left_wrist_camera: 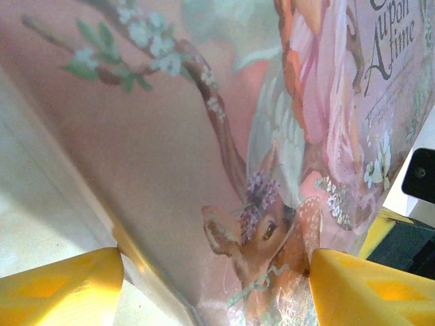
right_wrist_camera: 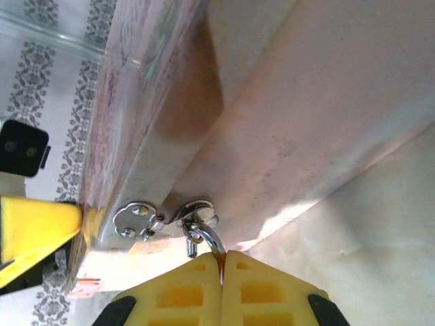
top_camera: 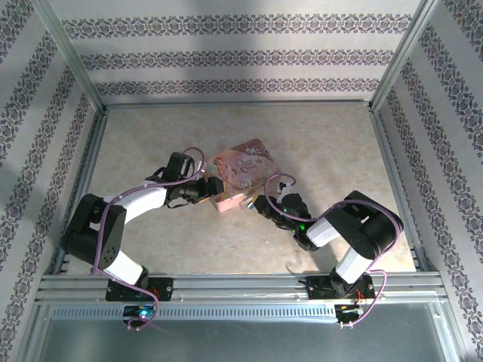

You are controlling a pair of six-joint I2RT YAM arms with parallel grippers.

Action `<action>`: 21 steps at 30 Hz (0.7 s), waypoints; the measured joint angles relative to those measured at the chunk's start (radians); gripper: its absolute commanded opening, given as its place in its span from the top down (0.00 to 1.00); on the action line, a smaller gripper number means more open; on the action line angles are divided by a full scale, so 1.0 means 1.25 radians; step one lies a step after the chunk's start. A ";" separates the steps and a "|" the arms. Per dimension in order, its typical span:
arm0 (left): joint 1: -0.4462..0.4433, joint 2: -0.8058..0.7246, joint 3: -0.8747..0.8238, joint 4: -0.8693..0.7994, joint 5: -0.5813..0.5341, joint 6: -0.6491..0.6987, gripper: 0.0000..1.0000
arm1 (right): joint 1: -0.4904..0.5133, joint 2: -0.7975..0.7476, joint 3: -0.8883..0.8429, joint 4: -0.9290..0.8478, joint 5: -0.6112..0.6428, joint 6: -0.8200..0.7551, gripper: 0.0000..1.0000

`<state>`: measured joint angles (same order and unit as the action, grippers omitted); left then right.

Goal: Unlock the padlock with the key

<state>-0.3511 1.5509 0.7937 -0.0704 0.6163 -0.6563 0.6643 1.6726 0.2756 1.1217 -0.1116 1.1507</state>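
A pale, stone-patterned worktop [top_camera: 151, 136] sits inside a frame with wallpapered sides, and two white-and-black robot arms reach in from its near edge, the left arm [top_camera: 113, 219] bent inward from the left and the right arm [top_camera: 355, 230] from the right. Between them, near the middle of the worktop, lies a flat pink illustrated tin box [top_camera: 245, 170], its lid printed with a fawn, blossom and lettering. The left claw [top_camera: 213, 188] is spread wide around the tin's left end and grips it, with one yellow pad [left_wrist_camera: 61, 285] against each side of the box. The right claw [right_wrist_camera: 221, 261] is at the tin's near corner with its yellow pads pressed fully together. On that corner sits a small round riveted silvery clasp plate [right_wrist_camera: 136, 221] with a metal staple [right_wrist_camera: 198, 209] beside it. A thin curved silvery metal piece [right_wrist_camera: 207, 238] hangs from the staple and runs down into the seam between the right claw's pads, which pinch it. I cannot tell whether this piece is the padlock's shackle or part of the key; the padlock's body is hidden.
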 measured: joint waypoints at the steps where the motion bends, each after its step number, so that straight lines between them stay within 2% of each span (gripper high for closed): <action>1: -0.002 -0.002 -0.001 0.000 -0.001 -0.002 0.29 | 0.004 0.003 0.000 0.005 0.010 0.006 1.00; 21: -0.022 -0.016 -0.016 0.006 -0.015 -0.020 0.27 | 0.038 0.063 -0.005 0.115 0.189 0.116 1.00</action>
<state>-0.3786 1.5307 0.7742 -0.0624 0.5976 -0.6815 0.7116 1.7515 0.2691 1.2652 0.1249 1.2961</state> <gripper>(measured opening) 0.723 0.044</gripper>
